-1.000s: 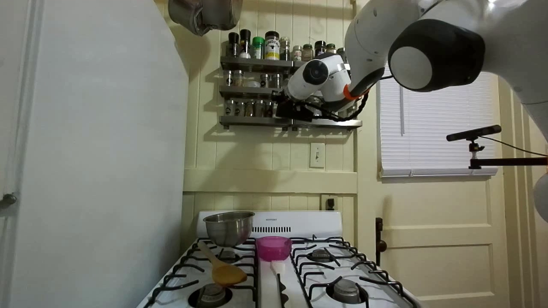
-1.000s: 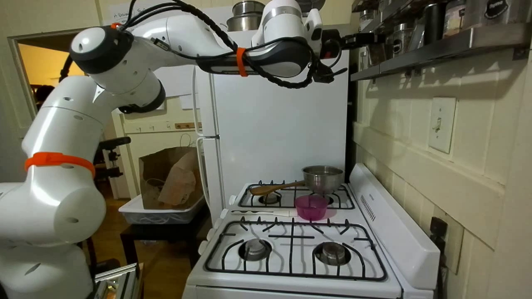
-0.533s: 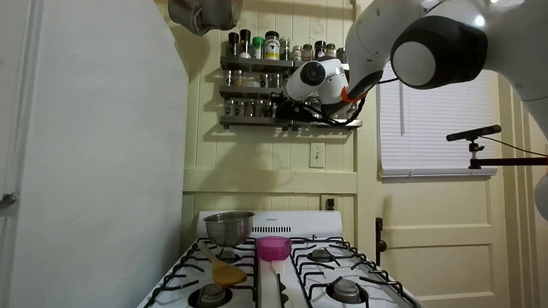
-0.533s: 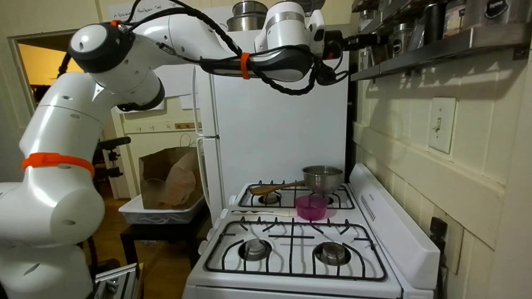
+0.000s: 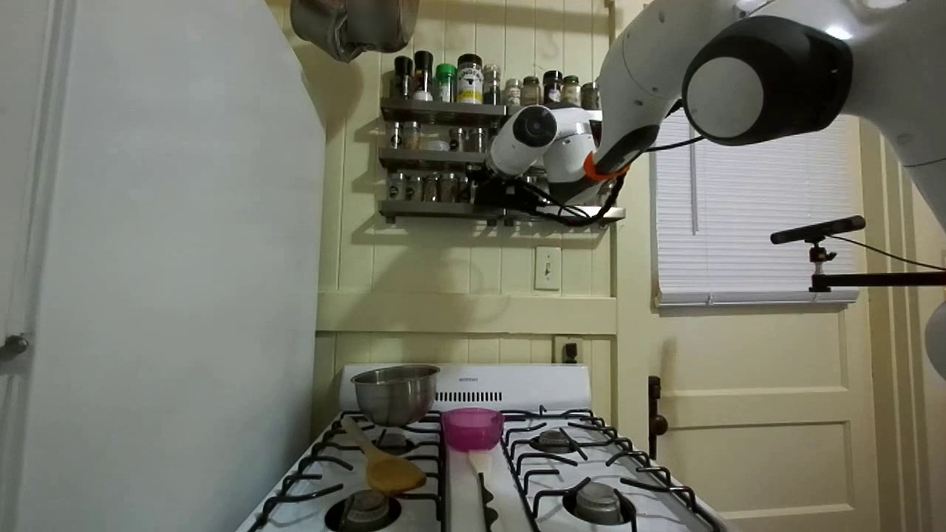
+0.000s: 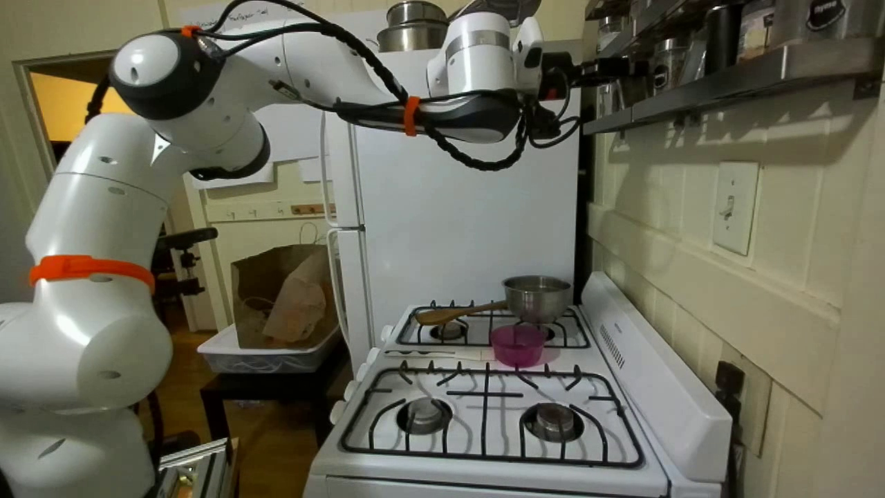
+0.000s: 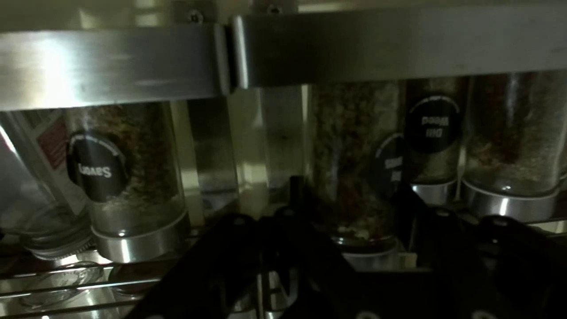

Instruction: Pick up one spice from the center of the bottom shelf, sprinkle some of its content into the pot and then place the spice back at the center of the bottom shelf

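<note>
We have the jaws clamped on a spice jar (image 7: 352, 164), spread just as wide as the glass, one on either side. That jar is up at the bottom shelf (image 5: 440, 210), near the middle, right beside the seam in the metal rail (image 7: 398, 44); its base hides behind that rail, so we cannot tell whether it touches the shelf. Across the seam stands the Savory jar (image 7: 133, 177); on the opposite side, the Dill Weed jar (image 7: 434, 128). And the arm (image 6: 321, 62) is on the move! Against a second ago, in an exterior view, we see its wrist (image 6: 478, 59) sitting a little lower and nearer the shelf, the cable (image 6: 484, 164) sagging further, while in both exterior views the dark-capped joint (image 5: 776, 81) rides slightly higher. Down on the stove (image 6: 667, 387) all stays put: the pot (image 5: 397, 399) keeps its place over a rear burner (image 5: 394, 442) in both exterior views, the wooden spoon (image 6: 435, 317) lying beside it, the pink cup (image 6: 518, 347) close by.
</note>
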Controlling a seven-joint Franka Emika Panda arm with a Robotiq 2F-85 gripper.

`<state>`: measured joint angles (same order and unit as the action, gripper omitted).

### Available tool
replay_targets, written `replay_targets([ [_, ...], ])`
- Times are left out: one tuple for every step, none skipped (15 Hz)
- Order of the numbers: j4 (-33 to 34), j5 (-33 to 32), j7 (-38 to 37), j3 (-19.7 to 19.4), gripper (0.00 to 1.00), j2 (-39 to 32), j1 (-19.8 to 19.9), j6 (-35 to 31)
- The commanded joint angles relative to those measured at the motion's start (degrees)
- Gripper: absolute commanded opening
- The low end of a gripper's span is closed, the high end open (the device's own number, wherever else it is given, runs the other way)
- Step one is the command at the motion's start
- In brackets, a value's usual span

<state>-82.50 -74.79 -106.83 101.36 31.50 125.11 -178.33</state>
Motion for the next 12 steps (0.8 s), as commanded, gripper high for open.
replay_targets([
  [-0.31,3.53,7.04,4.19,0.75,-2.78,1.17,3.93],
  [-0.27,4.31,8.49,5.04,0.81,-3.23,1.50,4.59],
  [-0.29,5.09,10.19,5.88,0.90,-3.81,1.74,5.32],
  [-0.42,5.76,11.88,6.57,0.97,-4.36,1.86,5.95],
  [-1.68,13.94,17.40,1.77,1.00,-1.70,-0.59,3.87],
  [-2.30,16.84,20.95,1.80,1.00,-2.39,-1.10,4.45],
  [-2.81,20.89,25.83,1.38,1.00,-2.66,-1.75,4.83],
  [-3.22,24.61,30.42,0.94,1.00,-2.92,-2.36,5.17],
  [-3.74,27.56,34.86,0.85,1.00,-3.45,-2.91,5.55],
  [-4.04,31.16,39.30,0.52,1.00,-3.51,-3.45,5.81],
  [-4.34,34.92,43.52,-0.13,1.00,-3.18,-4.08,6.13],
  [-4.47,38.47,47.76,-0.59,1.00,-2.92,-4.57,6.68],
])
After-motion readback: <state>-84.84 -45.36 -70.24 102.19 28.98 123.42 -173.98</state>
